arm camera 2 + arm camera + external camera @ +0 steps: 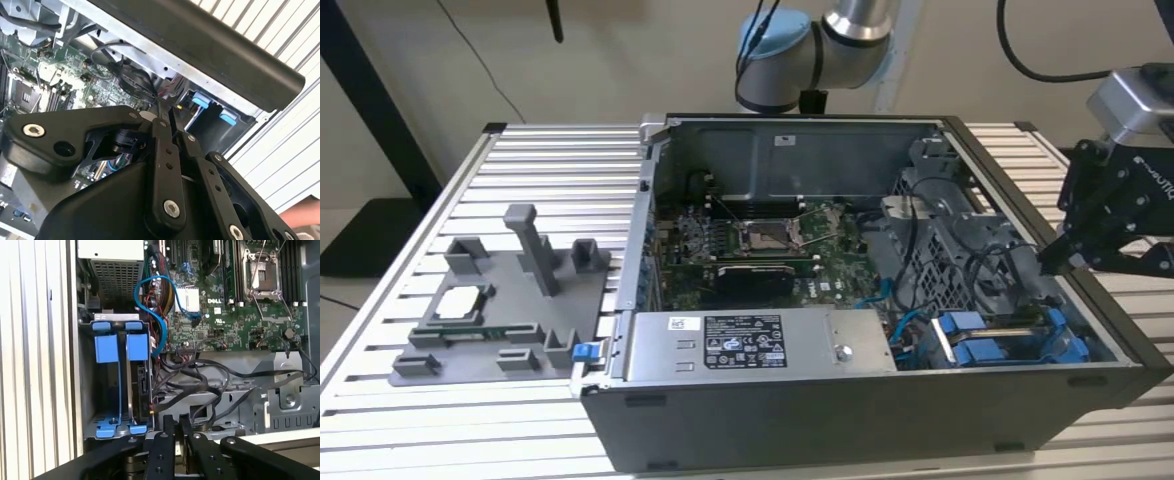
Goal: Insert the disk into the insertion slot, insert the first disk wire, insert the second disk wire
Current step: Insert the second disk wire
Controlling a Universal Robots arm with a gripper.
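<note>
Standing on the slatted table, at the exterior view's left, is a grey fixture tray; the open computer case sits to its right, with the motherboard at its centre and the labelled power-supply box along its near wall. At the near right corner of the case, the insertion slot of the drive cage carries the disk, seated on edge between blue carrier tabs, with a blue cable looping beside it in the first wrist view. Furthest right, the claw hangs over the case's right wall above the cage, its fingers drawn together on a thin black disk wire in both wrist views.
</note>
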